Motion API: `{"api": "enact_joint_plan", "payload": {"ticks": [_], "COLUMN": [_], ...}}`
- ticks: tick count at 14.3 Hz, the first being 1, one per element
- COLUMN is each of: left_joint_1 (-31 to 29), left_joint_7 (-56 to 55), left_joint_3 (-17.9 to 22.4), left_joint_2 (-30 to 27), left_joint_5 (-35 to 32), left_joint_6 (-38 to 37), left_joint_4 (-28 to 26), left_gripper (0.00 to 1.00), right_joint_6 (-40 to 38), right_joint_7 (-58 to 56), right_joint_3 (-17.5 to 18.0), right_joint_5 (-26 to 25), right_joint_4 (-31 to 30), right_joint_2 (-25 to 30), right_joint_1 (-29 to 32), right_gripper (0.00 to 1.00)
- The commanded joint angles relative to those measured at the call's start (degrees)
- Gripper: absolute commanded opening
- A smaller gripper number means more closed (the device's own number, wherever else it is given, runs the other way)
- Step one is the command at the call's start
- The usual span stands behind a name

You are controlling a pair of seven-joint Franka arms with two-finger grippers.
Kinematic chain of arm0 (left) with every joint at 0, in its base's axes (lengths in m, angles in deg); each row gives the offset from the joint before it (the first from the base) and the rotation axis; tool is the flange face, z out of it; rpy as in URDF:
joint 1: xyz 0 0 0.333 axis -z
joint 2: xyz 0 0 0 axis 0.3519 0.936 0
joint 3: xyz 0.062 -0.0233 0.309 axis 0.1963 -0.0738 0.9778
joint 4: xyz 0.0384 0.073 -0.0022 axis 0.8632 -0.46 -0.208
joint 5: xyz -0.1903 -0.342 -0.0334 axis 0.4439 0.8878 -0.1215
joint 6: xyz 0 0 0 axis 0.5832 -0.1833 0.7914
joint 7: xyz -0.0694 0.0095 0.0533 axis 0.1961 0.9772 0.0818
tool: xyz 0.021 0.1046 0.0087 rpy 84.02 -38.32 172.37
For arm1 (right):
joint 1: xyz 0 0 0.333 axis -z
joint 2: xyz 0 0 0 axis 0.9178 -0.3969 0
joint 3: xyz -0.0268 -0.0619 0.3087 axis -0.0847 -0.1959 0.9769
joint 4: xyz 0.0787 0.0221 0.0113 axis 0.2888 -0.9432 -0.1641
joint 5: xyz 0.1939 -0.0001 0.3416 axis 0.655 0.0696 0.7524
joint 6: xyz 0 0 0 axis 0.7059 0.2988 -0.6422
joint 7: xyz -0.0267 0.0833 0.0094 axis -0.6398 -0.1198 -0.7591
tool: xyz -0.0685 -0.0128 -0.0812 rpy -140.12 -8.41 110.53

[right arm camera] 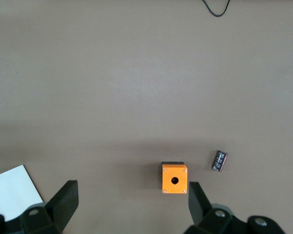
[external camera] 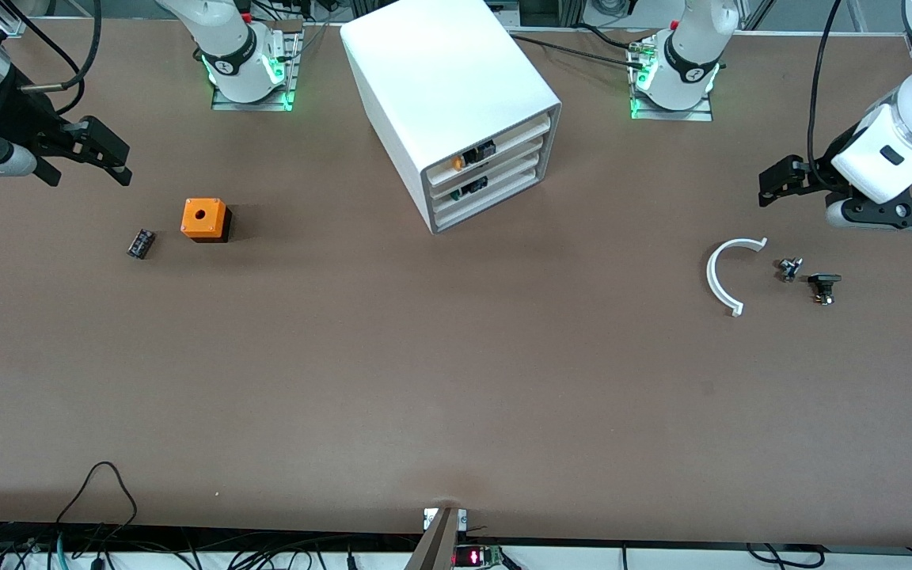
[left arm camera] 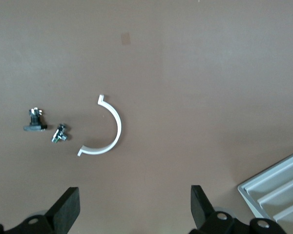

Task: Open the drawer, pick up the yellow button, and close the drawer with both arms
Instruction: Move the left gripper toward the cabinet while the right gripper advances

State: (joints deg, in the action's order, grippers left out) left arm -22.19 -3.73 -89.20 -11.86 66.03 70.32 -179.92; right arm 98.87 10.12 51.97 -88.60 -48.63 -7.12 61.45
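The brown table carries a white cabinet, an orange cube beside a black component, and, toward the left arm's end, a white arc near two small parts.

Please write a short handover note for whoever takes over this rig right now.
Left claw: open, holding nothing, over the table at the left arm's end, waiting.
Right claw: open, holding nothing, over the right arm's end, near the orange cube.
The drawer, topmost in the cabinet, is shut; the button shows at its front.
Done: nothing yet.
Left: open the drawer, take the button, close the drawer.
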Motion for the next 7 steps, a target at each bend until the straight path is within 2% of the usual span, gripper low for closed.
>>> {"api": "enact_joint_plan", "payload": {"ticks": [1, 3, 5, 7], "left_joint_1": [-1.22, -1.4, -0.96, -1.84], "left_joint_7": [-0.82, -0.99, -0.56, -0.55], "left_joint_3": [-1.78, -1.6, -1.95, -1.34], "left_joint_2": [0.54, 0.81, 1.33, 2.99], "left_joint_5": [0.96, 1.05, 2.09, 9.61], "left_joint_6": [-2.82, -3.86, -8.5, -12.99], "left_joint_4": [2.07, 1.98, 2.07, 2.25], "left_gripper": [1.0, 1.0, 1.0, 1.0], "right_joint_6": [-2.93, -2.76, -1.1, -0.13], "right_joint_7": [0.38, 0.37, 0.64, 0.64], "right_joint_3": [-0.14, -0.23, -0.23, -0.23], "right_joint_5": [0.79, 0.52, 0.7, 0.7], "right_joint_4": [0.99, 0.64, 0.63, 0.63], "right_joint_2": [-2.04, -3.19, -4.59, -6.69], "right_joint_1": [0.07, 0.07, 0.07, 0.16], "right_gripper": [1.0, 1.0, 1.0, 1.0]}}
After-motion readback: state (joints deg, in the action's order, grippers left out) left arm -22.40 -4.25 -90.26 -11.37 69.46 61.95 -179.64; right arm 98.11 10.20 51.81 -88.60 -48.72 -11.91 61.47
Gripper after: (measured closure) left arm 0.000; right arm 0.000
